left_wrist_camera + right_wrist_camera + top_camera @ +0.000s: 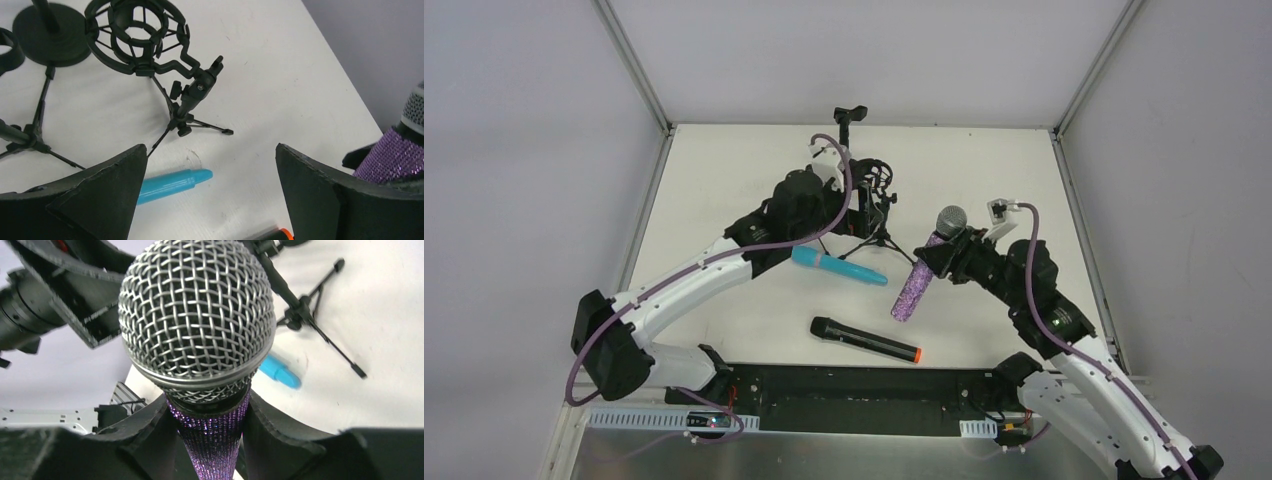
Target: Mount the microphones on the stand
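While the right end effector (932, 250) is clamped around the glittery purple microphone (912, 292) just below its silver mesh head, holding it at a slant with the head toward the far side of the counter (714, 180), the left end effector (211, 148) hangs with its 2 fingers spread wide, gripping nothing, just beside the tripod stand (182, 107) and its round shock mount (137, 35). The turquoise microphone (839, 266) lies flat on the counter just in front of that stand, and the black microphone (864, 340) with the orange end ring lies nearer the arm bases, apart from the other 2.
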Controlling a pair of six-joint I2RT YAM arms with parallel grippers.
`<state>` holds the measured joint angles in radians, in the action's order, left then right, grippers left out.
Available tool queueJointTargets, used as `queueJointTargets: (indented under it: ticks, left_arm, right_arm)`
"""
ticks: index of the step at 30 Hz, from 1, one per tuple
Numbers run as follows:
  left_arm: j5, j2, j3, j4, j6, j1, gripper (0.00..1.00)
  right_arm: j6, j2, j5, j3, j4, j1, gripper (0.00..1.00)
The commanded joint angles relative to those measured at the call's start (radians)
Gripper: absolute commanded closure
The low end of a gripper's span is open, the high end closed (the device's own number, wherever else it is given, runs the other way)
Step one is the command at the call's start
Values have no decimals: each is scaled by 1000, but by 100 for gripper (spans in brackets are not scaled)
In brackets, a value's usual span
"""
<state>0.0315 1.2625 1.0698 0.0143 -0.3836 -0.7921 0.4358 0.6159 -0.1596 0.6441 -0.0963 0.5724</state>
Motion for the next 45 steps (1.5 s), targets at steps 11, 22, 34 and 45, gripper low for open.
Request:
queueJointTargets:
  ticks: [11,22,34,45]
  left_arm:
    - [-94,182,93,-182,-516,84,1]
    - [-120,278,41,185,-801,126,2]
    - [35,367,22,314,-909,142,6]
    - [130,405,41,386,-920,140,27]
  right_arm:
    - [17,-270,-26,-94,-223,5,100]
    - [29,-350,-87,-109,-296,4,100]
    - [32,-415,-52,-108,-333,5,100]
    - [24,-374,-74,-102,-318,4,100]
